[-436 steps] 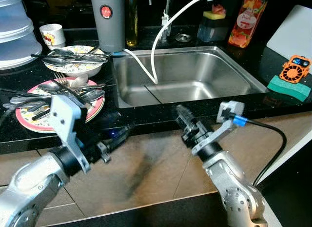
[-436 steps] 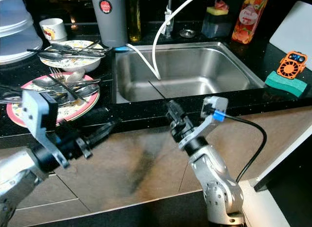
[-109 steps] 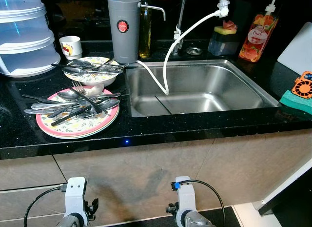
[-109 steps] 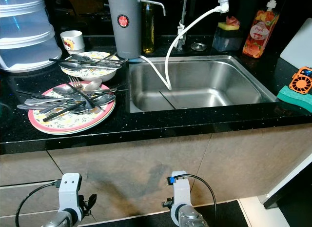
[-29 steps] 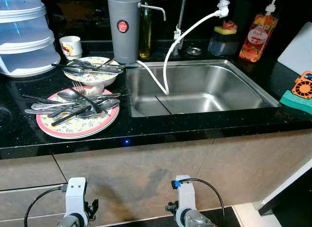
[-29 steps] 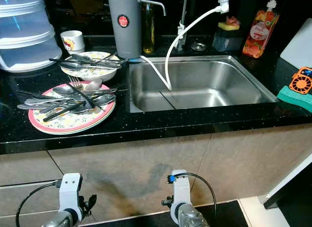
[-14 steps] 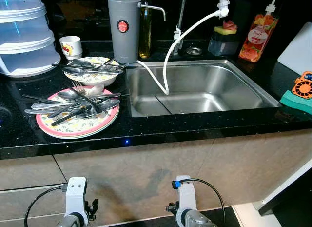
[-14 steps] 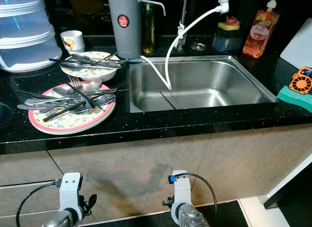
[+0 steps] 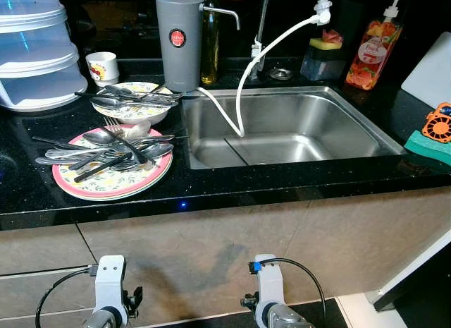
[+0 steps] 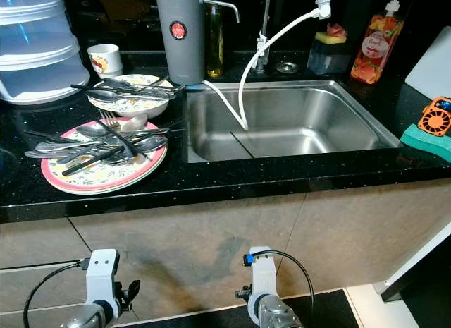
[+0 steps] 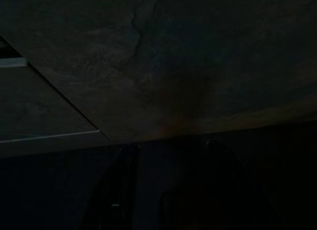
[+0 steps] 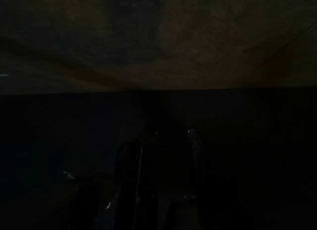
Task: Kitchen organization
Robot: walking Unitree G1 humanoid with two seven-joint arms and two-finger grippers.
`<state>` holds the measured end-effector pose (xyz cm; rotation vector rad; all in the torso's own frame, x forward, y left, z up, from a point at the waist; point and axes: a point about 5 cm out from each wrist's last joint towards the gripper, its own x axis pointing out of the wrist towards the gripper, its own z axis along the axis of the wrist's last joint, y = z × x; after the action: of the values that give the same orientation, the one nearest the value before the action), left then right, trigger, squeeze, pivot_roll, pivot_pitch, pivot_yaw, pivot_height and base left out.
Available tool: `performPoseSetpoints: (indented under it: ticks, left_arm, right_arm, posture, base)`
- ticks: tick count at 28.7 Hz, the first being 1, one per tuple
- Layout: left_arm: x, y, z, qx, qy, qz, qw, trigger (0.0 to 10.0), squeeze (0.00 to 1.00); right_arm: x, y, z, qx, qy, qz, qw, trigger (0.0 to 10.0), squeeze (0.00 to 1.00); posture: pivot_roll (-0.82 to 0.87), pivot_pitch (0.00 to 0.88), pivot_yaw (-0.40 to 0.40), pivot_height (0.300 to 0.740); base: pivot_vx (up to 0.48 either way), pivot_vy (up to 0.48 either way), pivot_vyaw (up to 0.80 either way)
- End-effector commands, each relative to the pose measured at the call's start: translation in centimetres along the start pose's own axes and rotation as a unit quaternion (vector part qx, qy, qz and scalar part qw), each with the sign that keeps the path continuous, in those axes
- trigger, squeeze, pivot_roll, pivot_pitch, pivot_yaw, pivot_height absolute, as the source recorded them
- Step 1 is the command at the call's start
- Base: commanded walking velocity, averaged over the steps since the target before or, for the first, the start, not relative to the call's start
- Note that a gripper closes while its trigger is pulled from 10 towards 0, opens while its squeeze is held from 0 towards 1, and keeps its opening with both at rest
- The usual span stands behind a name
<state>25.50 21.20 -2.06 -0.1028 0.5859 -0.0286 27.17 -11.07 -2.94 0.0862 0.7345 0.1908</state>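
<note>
sink [image 9: 352,123] basin open — hose [image 9: 243,74], cutlery-heaped plates [image 9: 113,176] flanking

You face a black speckled countertop [image 9: 232,187] with a steel sink [image 9: 282,127] set into it. Below runs a beige stone-look cabinet front [image 9: 225,243]. A small blue light [image 9: 182,204] glows on the countertop's edge.

Each wrist carries a small white boxy camera mount, the left arm [image 9: 109,300] at about 7 o'clock and the right arm [image 9: 268,303] at 6 o'clock in the head views. A thin black cable loops from each mount, the right one from a blue plug. Silver-grey rounded casing shows beneath both mounts.
</note>
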Motion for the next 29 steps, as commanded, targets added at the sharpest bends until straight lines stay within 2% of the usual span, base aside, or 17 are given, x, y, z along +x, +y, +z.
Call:
performPoseSetpoints:
  ticks: [1,12,16,19,24,29]
  left_arm:
    - [0.1,-0.4,-0.4,-0.006,0.012,-0.005,1.0,10.0,0.0]
    - [0.2,-0.7,-0.4,0.016,0.016,-0.005,1.0,10.0,0.0]
    - [0.2,-0.8,-1.7,0.025,0.055,0.009,0.998,10.0,0.0]
    - [0.2,-1.5,-2.7,0.021,0.081,0.007,0.997,10.0,0.0]
    - [0.0,-1.9,-3.9,0.021,0.105,0.01,0.994,10.0,0.0]
    - [-0.3,-2.5,-5.2,0.015,0.126,0.01,0.992,10.0,0.0]
  right_arm:
    - [-0.1,-0.3,-0.7,0.0,0.017,-0.006,1.0,10.0,0.0]
    - [-0.1,-0.5,-0.9,0.001,0.021,-0.011,1.0,10.0,0.0]
    - [-0.3,-1.4,-1.1,0.003,0.027,-0.024,0.999,10.0,0.0]
    - [-0.6,-2.6,-1.6,-0.004,0.041,-0.036,0.999,10.0,0.0]
    - [-0.9,-3.6,-2.1,-0.01,0.059,-0.047,0.997,10.0,0.0]
    - [-1.1,-4.5,-2.3,0.001,0.067,-0.057,0.996,10.0,0.0]
  posture:
    - [0.04,0.085,-0.022,0.74]
    - [0.03,0.073,-0.014,0.74]
    - [0.01,0.068,-0.003,0.74]
    - [0.0,0.071,-0.012,0.74]
    - [-0.01,0.087,-0.028,0.74]
    - [-0.03,0.09,-0.006,0.74]
  base:
    - [0.0,0.0,0.0]
    - [0.0,0.0,0.0]
    - [0.0,0.0,0.0]
    - [0.0,0.0,0.0]
    - [0.0,0.0,0.0]
    - [0.0,0.0,0.0]
